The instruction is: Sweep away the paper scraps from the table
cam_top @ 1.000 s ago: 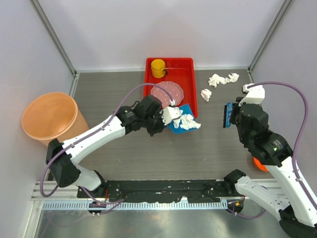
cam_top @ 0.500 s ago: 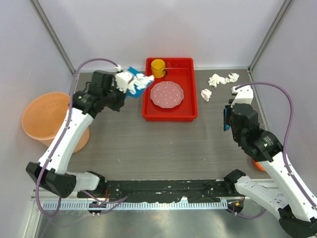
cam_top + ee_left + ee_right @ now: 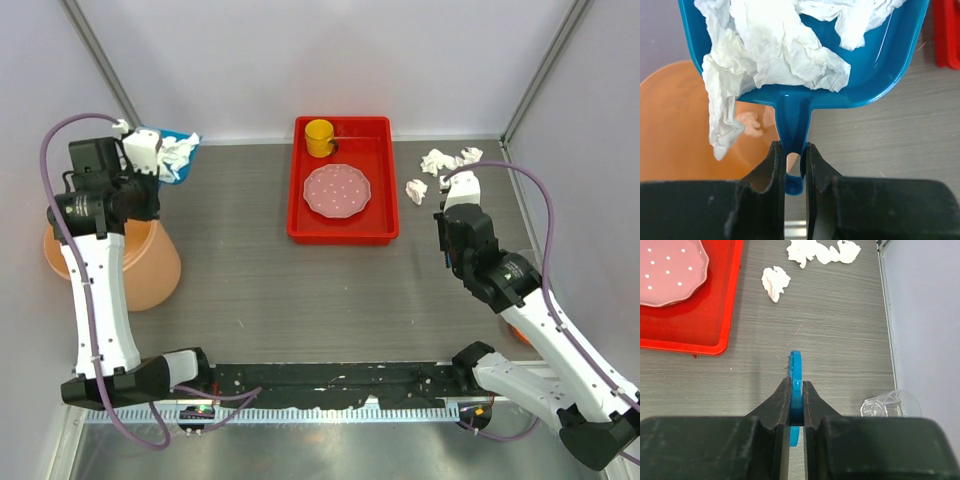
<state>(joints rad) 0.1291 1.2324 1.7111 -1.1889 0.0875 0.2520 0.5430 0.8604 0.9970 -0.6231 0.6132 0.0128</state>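
Note:
My left gripper is shut on the handle of a blue dustpan, held high at the back left beside the orange bin. Crumpled paper scraps fill the pan, and one hangs over its edge above the bin's mouth. My right gripper is shut on a blue brush, seen edge-on, above the table right of the red tray. Three paper scraps lie on the table at the back right, ahead of the brush; in the right wrist view they show as a single wad and a joined cluster.
The red tray holds a pink dotted plate and a yellow cup. A clear plastic cup lies by the right wall. White walls and metal rails border the table.
My left arm has swung the loaded dustpan from beside the red tray up and across to the far left, by the orange bin. The right gripper with the brush has shifted slightly toward the scraps.

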